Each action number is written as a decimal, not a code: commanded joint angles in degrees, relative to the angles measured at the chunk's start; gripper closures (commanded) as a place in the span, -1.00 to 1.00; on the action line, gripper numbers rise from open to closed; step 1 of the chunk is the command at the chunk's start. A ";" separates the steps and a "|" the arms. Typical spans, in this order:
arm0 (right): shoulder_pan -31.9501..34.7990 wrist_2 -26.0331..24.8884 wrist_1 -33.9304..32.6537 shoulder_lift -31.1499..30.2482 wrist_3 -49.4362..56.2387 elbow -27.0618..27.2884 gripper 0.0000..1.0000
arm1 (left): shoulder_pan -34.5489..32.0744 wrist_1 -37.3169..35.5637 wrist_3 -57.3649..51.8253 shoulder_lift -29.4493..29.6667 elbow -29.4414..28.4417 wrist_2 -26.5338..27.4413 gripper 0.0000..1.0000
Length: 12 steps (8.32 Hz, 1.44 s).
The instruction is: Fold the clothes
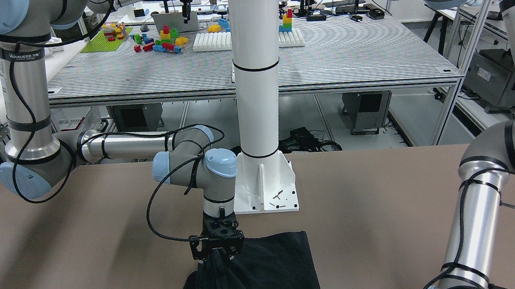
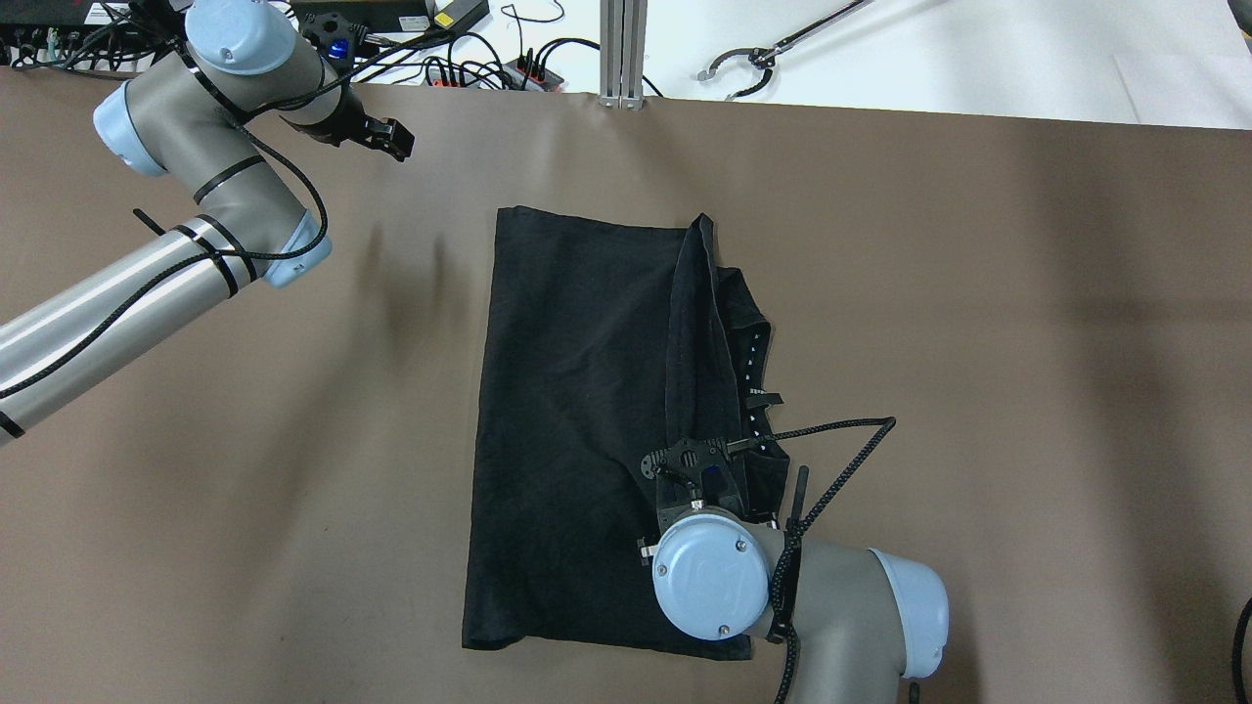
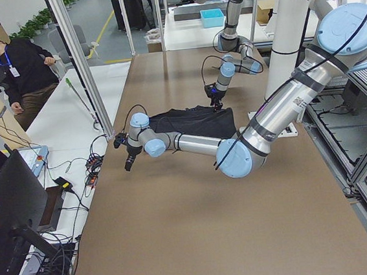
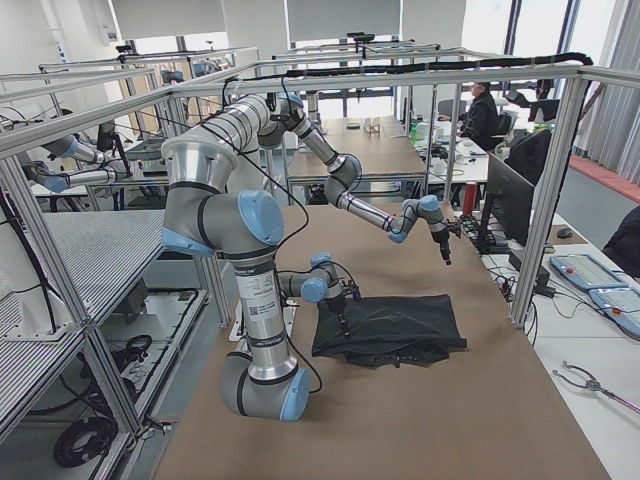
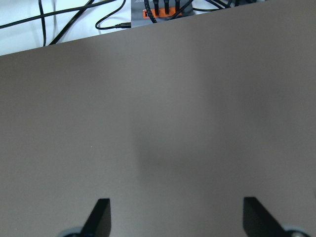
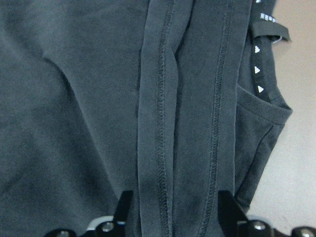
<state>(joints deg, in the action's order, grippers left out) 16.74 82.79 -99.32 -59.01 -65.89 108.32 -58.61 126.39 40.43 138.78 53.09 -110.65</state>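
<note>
Right pincer (image 6: 174, 213) hovers open over clothes (image 2: 577, 391), long axis pointing toward white pillar (image 1: 258, 92).

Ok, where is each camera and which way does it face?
Front-facing: across the table, facing the robot's white pillar; right tool hovers open over the black cloth.
Overhead: behind the robot, looking down; left tool open over bare table.
Exterior left: table's end, left arm near.
Exterior right: opposite end, right arm near.
Left wrist: down on bare table; two fingertips.
Right wrist: close on cloth hems; two fingertips.
Shared: front-facing and overhead both show right tool over cloth.
</note>
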 commanded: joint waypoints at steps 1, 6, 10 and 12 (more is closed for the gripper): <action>0.04 0.00 -0.09 0.47 1.98 -2.32 -0.31 | -0.01 0.00 0.00 0.00 0.00 0.00 -0.89; -0.04 0.00 0.00 0.65 2.08 -2.76 -0.12 | 0.34 -0.09 -0.09 0.00 -0.09 0.00 -0.89; -0.66 0.00 0.00 0.82 1.55 -2.94 -0.35 | 0.34 -0.09 -0.09 0.00 -0.09 0.00 -0.89; -1.27 -0.09 0.00 0.83 1.20 -3.11 -0.40 | 0.43 -0.09 -0.09 0.00 -0.09 0.09 -0.89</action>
<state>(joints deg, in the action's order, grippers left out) 16.03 82.79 -99.31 -58.21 -64.31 105.40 -58.27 126.30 40.33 138.78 53.00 -110.63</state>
